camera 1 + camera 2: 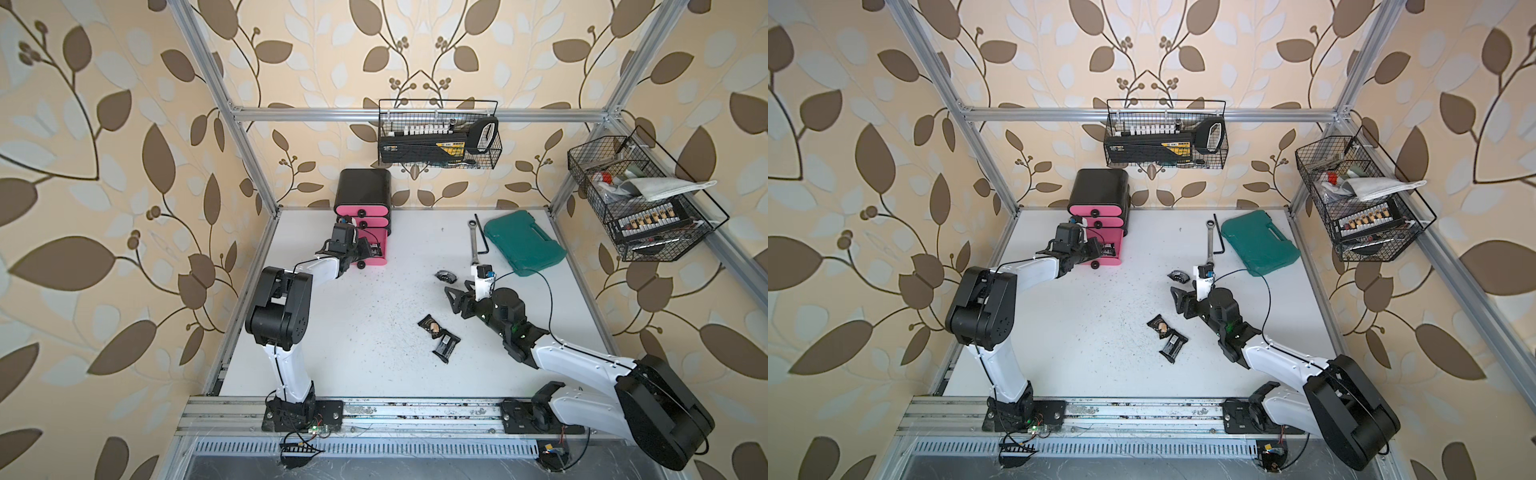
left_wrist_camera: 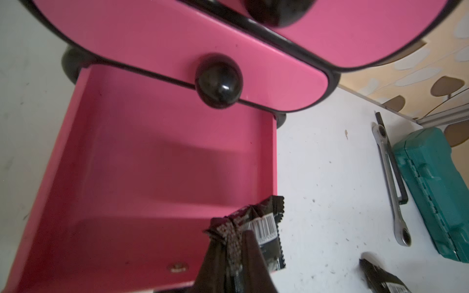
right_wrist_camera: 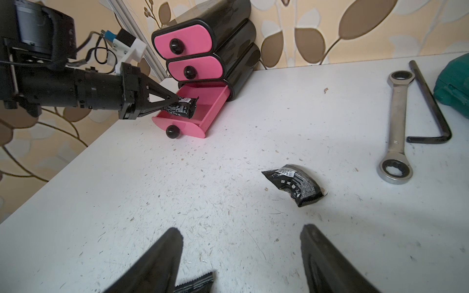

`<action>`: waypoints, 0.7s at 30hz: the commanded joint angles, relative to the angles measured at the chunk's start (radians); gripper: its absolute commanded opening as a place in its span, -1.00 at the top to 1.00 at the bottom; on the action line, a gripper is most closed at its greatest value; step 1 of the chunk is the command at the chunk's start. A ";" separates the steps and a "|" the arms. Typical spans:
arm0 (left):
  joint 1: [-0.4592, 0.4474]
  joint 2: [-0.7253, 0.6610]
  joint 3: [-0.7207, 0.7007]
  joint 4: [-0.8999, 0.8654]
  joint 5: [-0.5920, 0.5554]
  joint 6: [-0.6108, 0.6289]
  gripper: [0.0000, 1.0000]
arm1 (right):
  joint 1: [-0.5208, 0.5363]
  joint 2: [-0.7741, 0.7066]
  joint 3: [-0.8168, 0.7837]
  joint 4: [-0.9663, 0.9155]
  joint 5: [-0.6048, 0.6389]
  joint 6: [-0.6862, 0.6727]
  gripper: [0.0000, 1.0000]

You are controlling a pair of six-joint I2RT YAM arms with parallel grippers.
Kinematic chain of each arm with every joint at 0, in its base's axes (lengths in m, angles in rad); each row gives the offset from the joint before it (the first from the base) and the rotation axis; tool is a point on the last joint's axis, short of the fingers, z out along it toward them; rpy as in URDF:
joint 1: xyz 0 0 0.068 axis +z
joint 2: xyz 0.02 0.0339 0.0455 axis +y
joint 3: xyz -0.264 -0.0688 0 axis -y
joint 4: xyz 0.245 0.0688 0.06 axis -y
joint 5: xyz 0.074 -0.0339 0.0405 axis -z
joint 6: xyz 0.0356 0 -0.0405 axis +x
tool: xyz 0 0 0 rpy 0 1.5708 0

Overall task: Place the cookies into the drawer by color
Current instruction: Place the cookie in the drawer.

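**Step in hand (judged):** depositing a black cookie packet in the bottom drawer; release not yet made.

1. Right gripper (image 3: 241,234), lower centre-right in both top views: fingers spread and empty above the white table (image 1: 353,332).
2. Cookie-print black packet (image 1: 430,325) and second black packet (image 1: 445,345), centre: they touch or nearly so, just beside that gripper.
3. Lone black packet (image 3: 295,184): farther back, apart from the pair.
4. Left gripper (image 3: 175,97), upper centre-left: fingers clenched on the held black packet (image 3: 181,107). It hangs over the open bottom drawer (image 2: 152,165), close to one side wall.
5. Drawer cabinet (image 1: 365,187), at the back wall: the two upper drawers are closed.
6. Ratchet wrench (image 3: 397,121), hex key (image 3: 429,101) and teal case (image 1: 523,243), upper right: close together.

**Next move (judged):** nudge inward off the side wall, lower, let go. The tray floor looks bare and roomy; the middle knob overhangs its rear.
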 commanded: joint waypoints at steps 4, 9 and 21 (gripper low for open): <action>0.022 0.079 0.153 -0.028 0.055 0.085 0.96 | 0.004 0.010 0.033 0.002 0.014 -0.002 -0.51; 0.026 0.110 0.167 -0.040 0.080 0.107 0.93 | 0.004 0.014 0.034 0.003 0.013 0.001 -0.51; 0.035 0.102 0.166 -0.075 0.119 0.126 0.29 | 0.004 0.017 0.037 0.002 0.010 0.002 -0.51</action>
